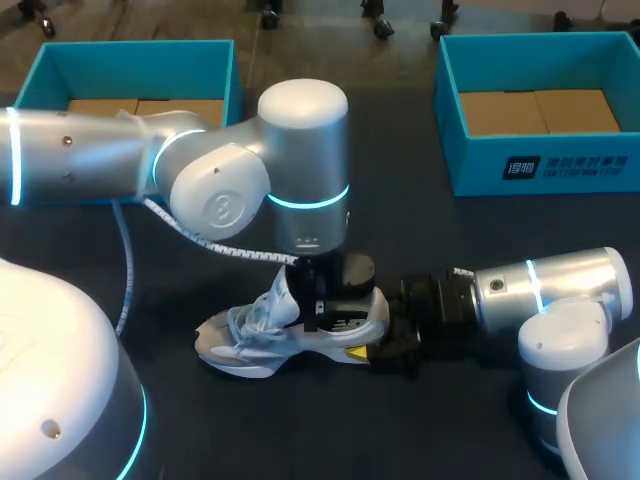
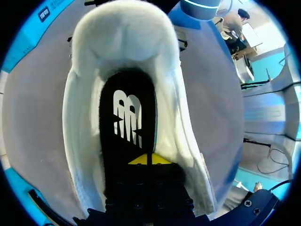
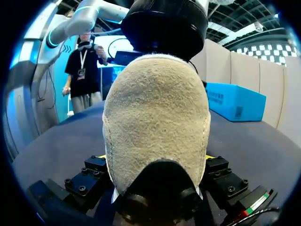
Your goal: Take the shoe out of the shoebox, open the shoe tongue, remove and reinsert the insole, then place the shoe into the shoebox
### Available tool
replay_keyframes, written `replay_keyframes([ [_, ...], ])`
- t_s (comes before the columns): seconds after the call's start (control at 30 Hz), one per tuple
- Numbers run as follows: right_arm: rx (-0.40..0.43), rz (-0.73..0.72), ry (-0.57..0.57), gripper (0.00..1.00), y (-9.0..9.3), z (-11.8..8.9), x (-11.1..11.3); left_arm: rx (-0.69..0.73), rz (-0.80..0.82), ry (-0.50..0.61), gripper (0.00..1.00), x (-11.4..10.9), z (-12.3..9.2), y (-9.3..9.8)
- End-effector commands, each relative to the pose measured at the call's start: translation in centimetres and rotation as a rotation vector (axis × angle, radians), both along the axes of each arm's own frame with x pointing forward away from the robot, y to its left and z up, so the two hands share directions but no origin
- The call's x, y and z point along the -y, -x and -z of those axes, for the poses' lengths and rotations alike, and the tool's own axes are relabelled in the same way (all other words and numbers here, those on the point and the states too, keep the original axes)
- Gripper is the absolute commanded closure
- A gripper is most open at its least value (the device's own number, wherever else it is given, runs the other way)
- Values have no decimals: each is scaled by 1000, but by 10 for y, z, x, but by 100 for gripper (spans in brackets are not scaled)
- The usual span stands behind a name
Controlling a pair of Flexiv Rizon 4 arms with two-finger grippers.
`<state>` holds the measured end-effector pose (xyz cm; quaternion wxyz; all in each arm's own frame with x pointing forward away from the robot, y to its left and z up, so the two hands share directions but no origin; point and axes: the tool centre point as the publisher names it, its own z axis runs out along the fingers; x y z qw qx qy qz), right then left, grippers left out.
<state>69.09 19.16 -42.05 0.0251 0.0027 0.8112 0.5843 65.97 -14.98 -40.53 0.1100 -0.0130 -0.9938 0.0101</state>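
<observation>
The left pincer [image 2: 149, 160] is clenched, its yellow tips pressed together down inside the shoe [image 1: 250, 335]. The tips rest on the black insole [image 2: 127, 122]; I cannot tell whether they nip it. The shoe's padded collar walls stand close on either side of them. The right pincer [image 3: 155, 162] grasps the shoe's heel from both sides, fingers wide apart. The shoe lies on the table [image 1: 430, 250]. The left shoebox [image 1: 140, 48] and right shoebox [image 1: 540, 40] sit well beyond both pincers, with dark tabletop between.

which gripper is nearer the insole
Left. The left gripper is down inside the shoe, tips at the insole; the right gripper holds the shoe's heel from outside.
</observation>
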Motion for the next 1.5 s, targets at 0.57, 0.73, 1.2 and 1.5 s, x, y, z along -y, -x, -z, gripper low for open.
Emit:
replay_keyframes([
  [0.57, 1, 1, 4, 100, 0, -1, -1, 279, -38, -33, 63, 2, 28, -17],
  [0.73, 1, 1, 4, 100, 0, -1, -1, 335, -48, -49, 65, 1, 34, -28],
  [1.2, 1, 1, 4, 100, 0, -1, -1, 337, -70, -49, 100, -5, 32, -51],
  [1.5, 1, 1, 4, 100, 0, -1, -1, 106, -132, 48, 100, -23, 6, -56],
])
